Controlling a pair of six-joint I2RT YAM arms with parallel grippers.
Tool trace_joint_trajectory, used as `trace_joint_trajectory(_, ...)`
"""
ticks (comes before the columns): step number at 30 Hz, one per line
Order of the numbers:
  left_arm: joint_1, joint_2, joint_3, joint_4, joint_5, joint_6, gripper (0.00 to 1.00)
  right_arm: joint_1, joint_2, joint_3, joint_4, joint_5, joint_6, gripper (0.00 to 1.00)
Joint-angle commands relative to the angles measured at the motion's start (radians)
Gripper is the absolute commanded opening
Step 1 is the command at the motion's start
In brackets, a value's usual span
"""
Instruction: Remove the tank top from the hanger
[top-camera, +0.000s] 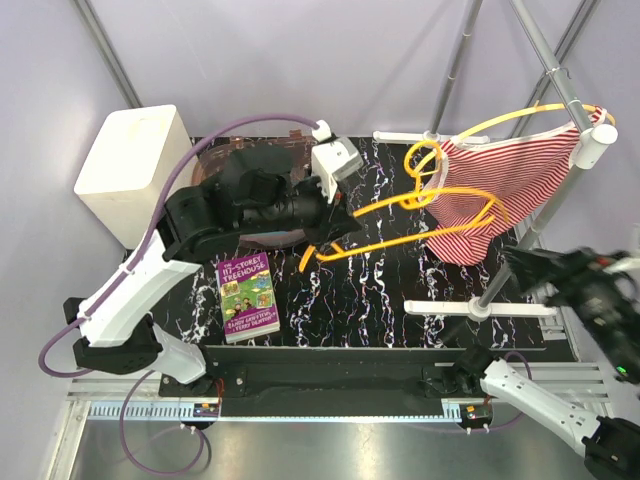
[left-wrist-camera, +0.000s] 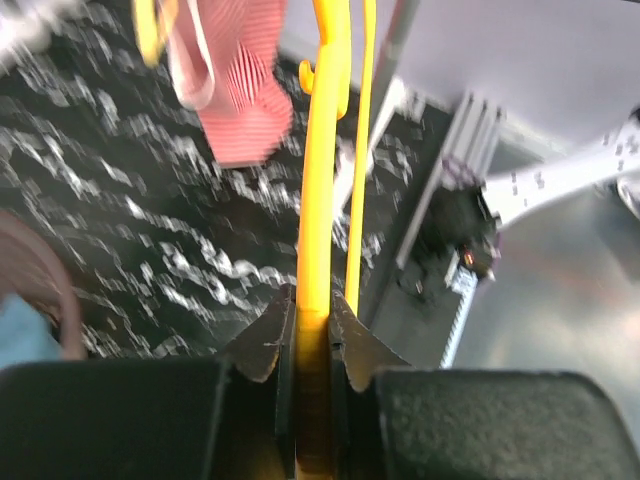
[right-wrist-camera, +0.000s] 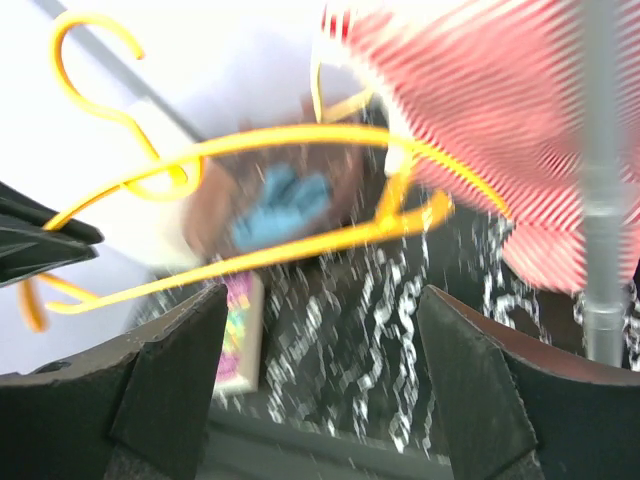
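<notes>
Nearest, my left pincer (left-wrist-camera: 312, 325) is clamping the thin yellow plastic hanger (left-wrist-camera: 320, 180), my right pincer (right-wrist-camera: 322, 330) is gaping wide, holding nothing, red-and-white striped fabric tank top (top-camera: 500, 190) is hanging beyond.

The overhead camera looks down on the whole table (top-camera: 400, 290) from afar, both wrist cameras close up, and all three share the hanger (left-wrist-camera: 320, 200) and top (right-wrist-camera: 500, 100).

cut off: tank top (left-wrist-camera: 235, 90) left of the hanger (left-wrist-camera: 325, 180), upper part lost past the frame edge, smeared | hidden: brown dish (top-camera: 212, 160) left of the hanger, mostly under the left arm (top-camera: 250, 205) | blurred: blue thing (right-wrist-camera: 280, 205) behind the hanger, unidentifiable
</notes>
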Motion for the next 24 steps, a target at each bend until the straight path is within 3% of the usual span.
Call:
trace_joint_trajectory(1, -0.003, 0.07, 0.119, 0.096, -0.035, 0.096, 0.0, -0.001, -0.054, 0.071, -0.025, 0.117, 0.009, 0.84)
trace_joint_trajectory(11, -0.014, 0.245, 0.231, 0.371, 0.016, 0.121, 0.0, -0.001, -0.018, 0.143, -0.019, 0.002, 0.013, 0.84)
trace_joint_trajectory(18, -0.074, 0.414, 0.418, 0.469, -0.053, 0.201, 0.0, -0.001, -0.014, 0.145, -0.028, -0.012, 0.033, 0.84)
trace_joint_trajectory(24, -0.086, 0.469, 0.425, 0.592, -0.061, 0.208, 0.0, -0.002, -0.015, 0.151, -0.037, -0.022, 0.056, 0.84)
